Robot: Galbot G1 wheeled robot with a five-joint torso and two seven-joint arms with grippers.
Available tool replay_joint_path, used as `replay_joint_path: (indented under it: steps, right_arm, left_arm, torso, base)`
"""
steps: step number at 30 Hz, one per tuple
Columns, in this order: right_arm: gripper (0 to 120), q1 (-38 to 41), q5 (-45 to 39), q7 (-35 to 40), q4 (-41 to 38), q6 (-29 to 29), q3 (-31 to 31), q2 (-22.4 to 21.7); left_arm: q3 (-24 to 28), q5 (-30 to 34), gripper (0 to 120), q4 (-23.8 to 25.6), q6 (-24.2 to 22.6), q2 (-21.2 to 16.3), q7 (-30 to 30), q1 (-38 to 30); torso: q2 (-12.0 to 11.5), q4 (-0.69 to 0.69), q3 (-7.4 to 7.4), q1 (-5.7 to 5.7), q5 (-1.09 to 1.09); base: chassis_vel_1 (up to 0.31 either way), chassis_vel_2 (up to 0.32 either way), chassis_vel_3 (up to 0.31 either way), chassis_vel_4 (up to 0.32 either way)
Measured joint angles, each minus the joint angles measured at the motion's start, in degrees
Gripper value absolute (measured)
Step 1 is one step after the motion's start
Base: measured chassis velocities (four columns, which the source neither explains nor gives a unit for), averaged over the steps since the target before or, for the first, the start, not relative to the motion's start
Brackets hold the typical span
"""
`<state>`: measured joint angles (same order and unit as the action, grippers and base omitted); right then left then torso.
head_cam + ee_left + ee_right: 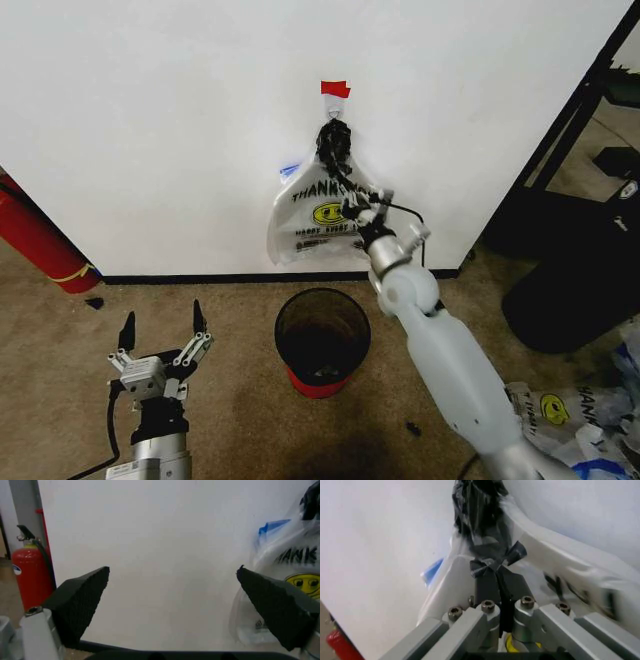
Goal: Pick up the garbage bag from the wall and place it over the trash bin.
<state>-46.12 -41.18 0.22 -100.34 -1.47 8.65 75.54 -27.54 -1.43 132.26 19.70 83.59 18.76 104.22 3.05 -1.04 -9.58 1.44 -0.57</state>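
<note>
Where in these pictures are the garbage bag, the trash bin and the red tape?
garbage bag (310, 225), head view, printed front.
trash bin (285, 345), head view, mesh wall.
red tape (335, 89), head view, middle of patch.

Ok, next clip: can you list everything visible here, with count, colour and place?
garbage bag: one, translucent white, hanging on the wall under red tape
wall: one, white, black baseboard
trash bin: one, black mesh, red base, on the carpet below the bag
fire extinguisher: one, red, far left by the wall
spare bags: several, white, floor at right
left gripper: open, low at left, apart from the bag
right gripper: shut on the bag
</note>
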Motion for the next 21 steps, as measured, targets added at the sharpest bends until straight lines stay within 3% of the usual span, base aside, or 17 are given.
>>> replay_joint_path:
  steps: [21]
  right_arm:
    - [0,-25.05,12.24,-3.28,-17.04,4.31,6.74,-3.15]
  left_arm:
    - [0.69,1.52,100,-0.62,-0.16,-2.48,-0.09,-1.53]
  torso:
    - [0.00,0.00,0.01,0.00,0.00]
  base:
    - [0.000,0.000,0.000,0.000]
